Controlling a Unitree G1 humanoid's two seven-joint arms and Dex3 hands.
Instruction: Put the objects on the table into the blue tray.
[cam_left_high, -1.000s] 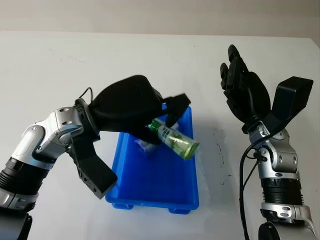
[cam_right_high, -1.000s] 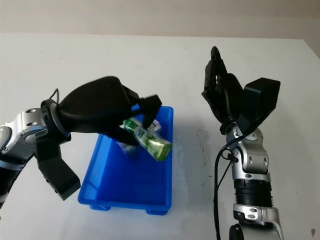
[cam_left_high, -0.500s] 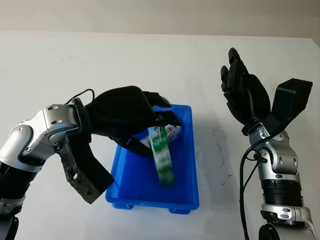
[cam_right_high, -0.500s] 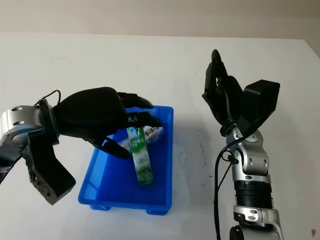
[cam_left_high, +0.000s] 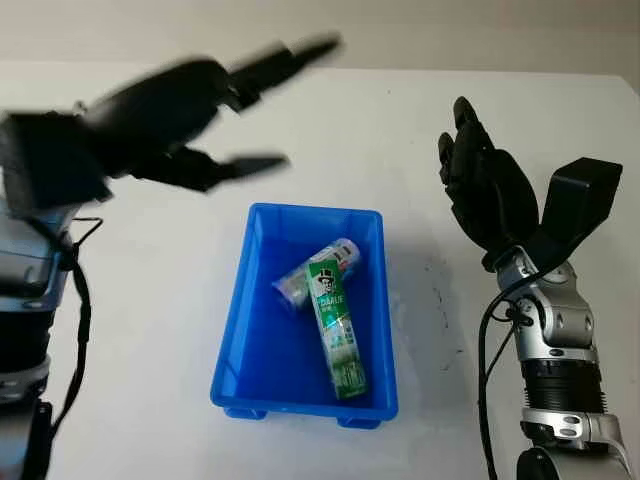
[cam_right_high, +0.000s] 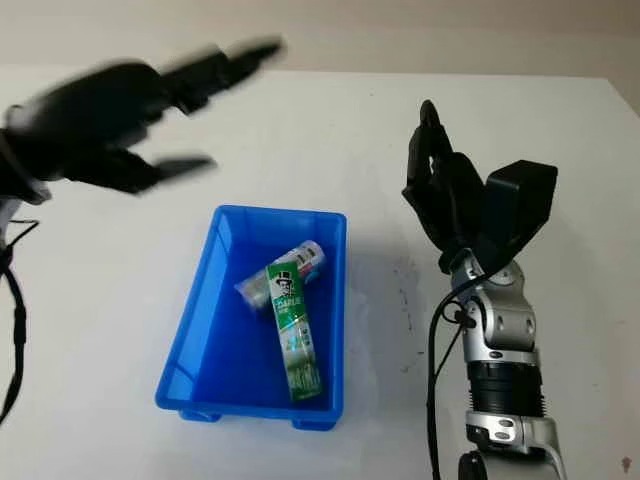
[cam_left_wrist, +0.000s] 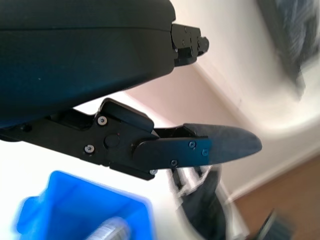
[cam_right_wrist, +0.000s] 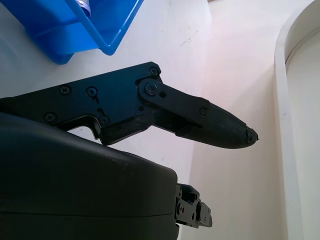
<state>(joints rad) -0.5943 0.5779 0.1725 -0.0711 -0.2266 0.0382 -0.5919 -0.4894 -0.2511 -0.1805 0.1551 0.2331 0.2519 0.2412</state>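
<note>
Now I'm seeing the green toothpaste box (cam_left_high: 337, 325) lying in the blue tray (cam_left_high: 243, 330); left hand (cam_left_high: 175, 115) open above-left, right hand (cam_left_high: 485, 190) open beside it.

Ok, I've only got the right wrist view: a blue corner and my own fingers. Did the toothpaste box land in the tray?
Observer: Yes. The green toothpaste box lies inside the blue tray, leaning over a small tube under its far end.
Operator: Is the left hand holding anything?
Observer: No. The left hand is open, raised above the table beyond the tray's far left corner.
Operator: And where is my right hand relative to the tray?
Observer: The right hand is open and upright, off to the tray's right, over the white table.
</note>
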